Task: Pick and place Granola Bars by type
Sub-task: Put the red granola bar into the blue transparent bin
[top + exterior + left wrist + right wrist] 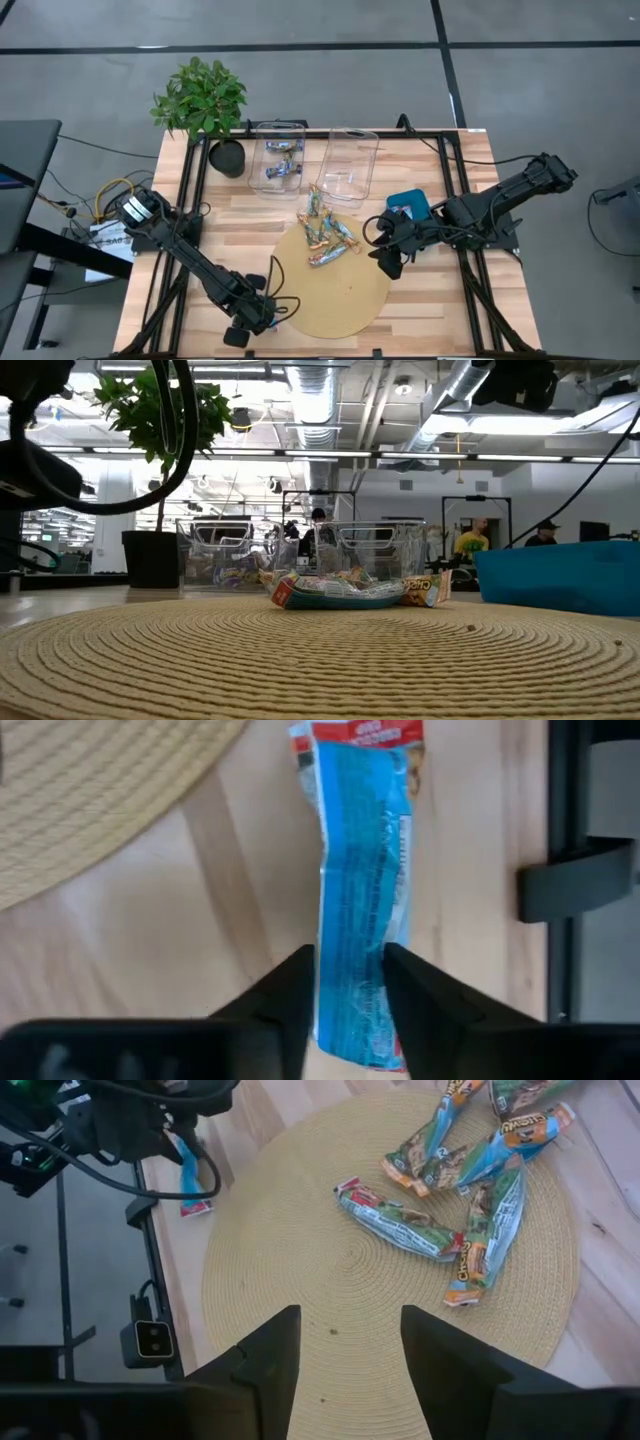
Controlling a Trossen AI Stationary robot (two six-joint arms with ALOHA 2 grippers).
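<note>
Several granola bars (325, 235), blue and silvery, lie heaped on the far part of a round woven mat (335, 295); the low view shows the granola bars (345, 590) at the mat's far side. A few more sit in the left clear bin (280, 160). My left gripper (350, 955) is near the table's near edge, left of the mat, closing on one blue bar (362, 870) with a red end. The right wrist view shows that left gripper (175, 1135) too. My right gripper (350, 1345) hovers open over the mat's right side (385, 262), touching nothing. My left gripper is closing its two fingers about the blue bar, across the bar's width, at the end nearer the wrist (350, 1005). The bar runs on past the fingertips, its wrapper creased, with the red end (360, 732) farthest out. Whether it rests on the wood below, I cannot tell.
A second clear bin (348, 165) stands right of the first at the table's far side. A teal tray (410, 205) sits by the right arm. A potted plant (205, 105) is at the far left corner. Black frame rails (190, 200) run along both sides.
</note>
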